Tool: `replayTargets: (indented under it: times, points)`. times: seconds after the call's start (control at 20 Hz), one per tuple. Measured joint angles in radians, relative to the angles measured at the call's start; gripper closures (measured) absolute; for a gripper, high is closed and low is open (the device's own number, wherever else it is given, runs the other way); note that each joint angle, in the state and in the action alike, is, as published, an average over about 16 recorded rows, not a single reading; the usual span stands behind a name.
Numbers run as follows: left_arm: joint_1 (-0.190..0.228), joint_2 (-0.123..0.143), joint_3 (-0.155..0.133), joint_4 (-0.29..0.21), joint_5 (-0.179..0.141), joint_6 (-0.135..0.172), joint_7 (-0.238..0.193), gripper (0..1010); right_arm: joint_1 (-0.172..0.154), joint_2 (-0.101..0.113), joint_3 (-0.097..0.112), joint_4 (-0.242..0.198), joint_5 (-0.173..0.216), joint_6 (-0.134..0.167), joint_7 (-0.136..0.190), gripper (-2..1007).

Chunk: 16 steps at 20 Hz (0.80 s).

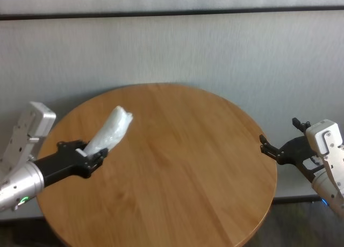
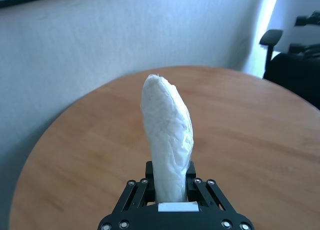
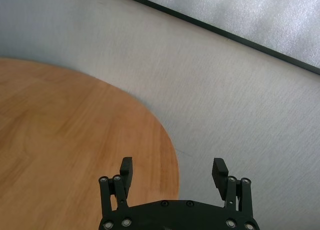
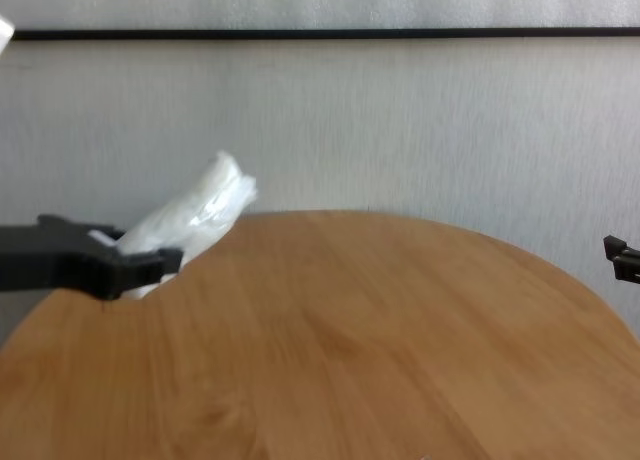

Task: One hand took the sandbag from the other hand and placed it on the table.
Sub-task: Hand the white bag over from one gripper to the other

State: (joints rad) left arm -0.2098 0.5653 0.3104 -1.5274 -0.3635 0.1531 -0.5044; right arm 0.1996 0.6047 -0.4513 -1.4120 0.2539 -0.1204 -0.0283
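My left gripper point(image 1: 91, 157), on the wrist with the green ring light, is shut on one end of the white crinkly sandbag point(image 1: 110, 130). It holds the bag above the left part of the round wooden table point(image 1: 183, 166), with the bag's free end sticking up and away from me. The bag shows upright between the jaws in the left wrist view point(image 2: 167, 140) and slanting up to the right in the chest view point(image 4: 195, 220). My right gripper point(image 1: 279, 142), with the blue ring light, is open and empty just off the table's right edge; it also shows in the right wrist view point(image 3: 173, 171).
A grey wall point(image 1: 215, 48) with a dark strip runs behind the table. A dark chair point(image 2: 292, 60) stands off to the table's far side in the left wrist view.
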Motion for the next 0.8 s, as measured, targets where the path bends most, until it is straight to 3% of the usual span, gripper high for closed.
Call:
replayTargets:
  times: [0.8]
  points:
    - [-0.06,-0.001,0.053,-0.104,-0.091,-0.007,-0.074,652,0.0,0.0,0.0,0.0,0.0,0.0,0.0,3]
